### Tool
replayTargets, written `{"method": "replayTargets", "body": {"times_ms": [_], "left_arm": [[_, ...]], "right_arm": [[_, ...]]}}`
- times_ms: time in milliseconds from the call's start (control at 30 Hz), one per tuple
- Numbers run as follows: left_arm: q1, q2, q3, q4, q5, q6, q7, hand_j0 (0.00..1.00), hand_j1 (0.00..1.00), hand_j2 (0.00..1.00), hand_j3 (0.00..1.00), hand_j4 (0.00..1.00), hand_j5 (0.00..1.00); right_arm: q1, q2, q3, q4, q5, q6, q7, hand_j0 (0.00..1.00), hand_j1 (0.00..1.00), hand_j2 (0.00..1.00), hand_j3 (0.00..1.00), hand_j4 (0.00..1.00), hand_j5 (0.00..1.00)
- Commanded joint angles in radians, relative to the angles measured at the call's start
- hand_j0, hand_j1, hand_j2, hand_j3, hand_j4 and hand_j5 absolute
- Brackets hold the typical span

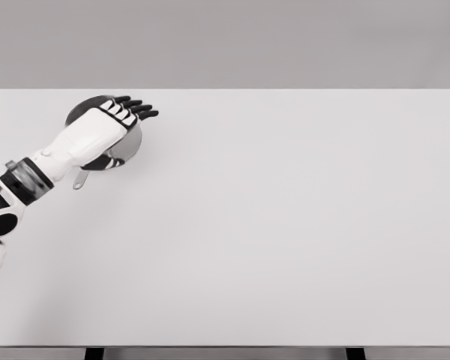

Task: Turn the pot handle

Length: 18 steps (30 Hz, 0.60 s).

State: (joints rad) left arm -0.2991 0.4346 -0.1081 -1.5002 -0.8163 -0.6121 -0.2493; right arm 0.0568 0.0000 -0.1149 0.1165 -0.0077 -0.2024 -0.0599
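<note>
Head view of a white table (285, 225) bearing a metal pot (127, 146) near its far left corner. The left hand (120, 116) is over the pot, covering most of it, with its dark fingers (139, 108) stretched out nearly straight toward the far right and closed on nothing. The pot's handle (80, 180) sticks out from under the forearm, pointing toward the near left. No brand, label or writing can be read anywhere.

White table (285, 225) carries a metal pot (131, 142) near its far-left corner
</note>
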Motion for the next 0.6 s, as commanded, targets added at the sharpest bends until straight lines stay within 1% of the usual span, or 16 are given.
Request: {"method": "replayTargets", "body": {"times_ms": [0,133,567], "left_arm": [[0.0,-0.02,-0.008,0.023,-0.003,0.001,0.001,1.0,1.0,1.0,1.0,1.0,1.0],[0.0,-0.023,-0.016,0.032,-0.003,0.001,0.001,1.0,1.0,1.0,1.0,1.0,1.0],[-0.002,-0.01,-0.002,0.034,-0.001,0.001,0.007,1.0,1.0,1.0,1.0,1.0,1.0]], "right_arm": [[0.0,0.0,0.0,0.0,0.0,0.0,0.0,1.0,1.0,1.0,1.0,1.0,1.0],[0.0,0.0,0.0,0.0,0.0,0.0,0.0,1.0,1.0,1.0,1.0,1.0,1.0],[0.0,0.0,0.0,0.0,-0.001,0.0,0.0,1.0,1.0,1.0,1.0,1.0,1.0]]}}
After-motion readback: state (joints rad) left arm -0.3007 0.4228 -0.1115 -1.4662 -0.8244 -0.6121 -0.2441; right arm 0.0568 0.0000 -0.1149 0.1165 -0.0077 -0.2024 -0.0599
